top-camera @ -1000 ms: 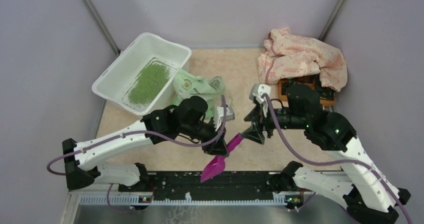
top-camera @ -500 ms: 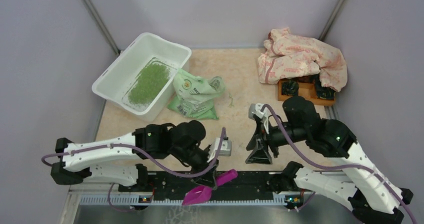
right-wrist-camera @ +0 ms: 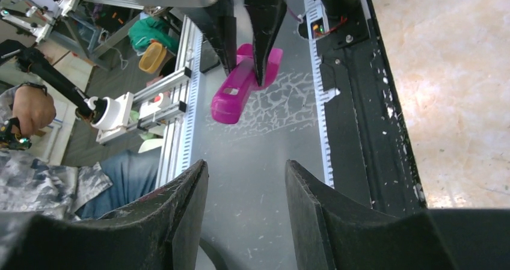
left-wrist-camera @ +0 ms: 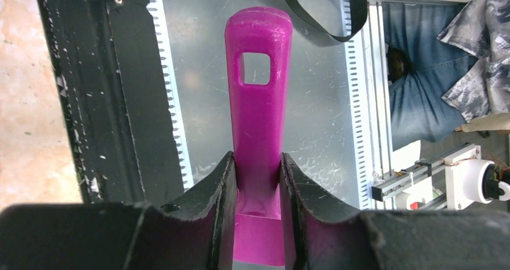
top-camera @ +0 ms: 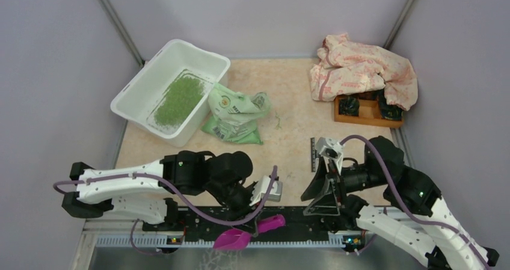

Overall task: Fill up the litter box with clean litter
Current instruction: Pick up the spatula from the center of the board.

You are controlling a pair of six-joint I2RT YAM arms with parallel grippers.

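The white litter box [top-camera: 139,81] sits at the back left, with a patch of green clean litter [top-camera: 178,100] on its floor. Against its right side leans a light green bag [top-camera: 234,119]. My left gripper [top-camera: 255,220] [left-wrist-camera: 257,162] hangs over the metal rail at the near edge, shut on the handle of a magenta scoop [top-camera: 233,240] [left-wrist-camera: 258,95]. The right wrist view shows the same scoop [right-wrist-camera: 239,85] pinched by the left fingers [right-wrist-camera: 264,17]. My right gripper [top-camera: 319,205] [right-wrist-camera: 246,169] stands open beside it, with nothing between its jaws.
An orange wooden tray [top-camera: 365,117] sits at the back right, partly under a crumpled pink-patterned cloth [top-camera: 364,71]. A thin black strip [top-camera: 313,154] lies on the beige tabletop. A person [left-wrist-camera: 433,71] stands beyond the metal rail at the near edge.
The left arm has pulled the scoop back from mid-table to over the near rail. The right arm has withdrawn toward the near edge, and its jaws have narrowed somewhat.
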